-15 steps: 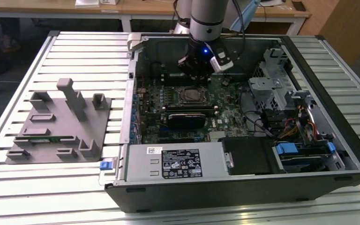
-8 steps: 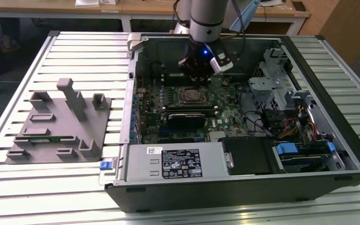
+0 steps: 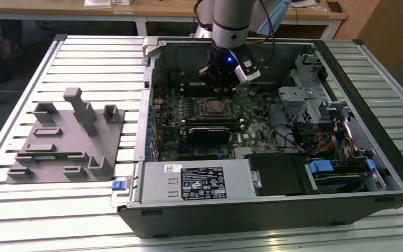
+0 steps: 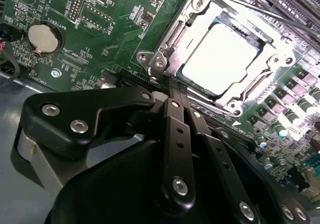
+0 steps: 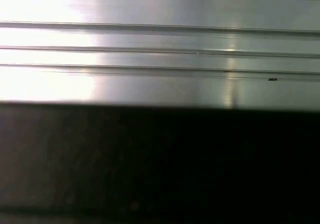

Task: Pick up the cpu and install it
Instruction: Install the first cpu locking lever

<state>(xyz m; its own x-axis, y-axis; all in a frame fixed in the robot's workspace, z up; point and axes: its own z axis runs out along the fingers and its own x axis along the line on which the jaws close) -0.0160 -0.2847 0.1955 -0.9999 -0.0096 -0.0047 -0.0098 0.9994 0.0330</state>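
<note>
In the exterior view, the gripper (image 3: 224, 79) is hanging inside the open computer case (image 3: 369, 173), toward the case's far wall, over the green motherboard (image 3: 251, 131). The socket (image 3: 215, 107) is lying just nearer the camera than the gripper, at about the middle of the board's far half. The grey plastic tray (image 3: 61, 152) is sitting well apart on the slatted table (image 3: 19, 94), beyond the case wall at the exterior view's left. From here I cannot tell whether the fingers are spread or closed.

In the second wrist view, the cpu (image 4: 222, 59) is sitting flat in the socket frame (image 4: 160, 61), its pale silver top glaring under the light. The gripper (image 4: 172, 91) is showing its black fingers (image 4: 175, 134) pressed together, nothing pinched between them, their tips hovering just beside one corner of the socket frame. The chip is lying straight ahead of the fingertips, past that corner; being square, it offers no long axis, and its edges are running at a slant to the line of the fingers. A round coin battery (image 4: 42, 38) is resting on the board well apart from the socket. By the look of it, the chip is already seated.

In the first wrist view, pale ribbed metal (image 5: 160, 39) is running above a dark band.
</note>
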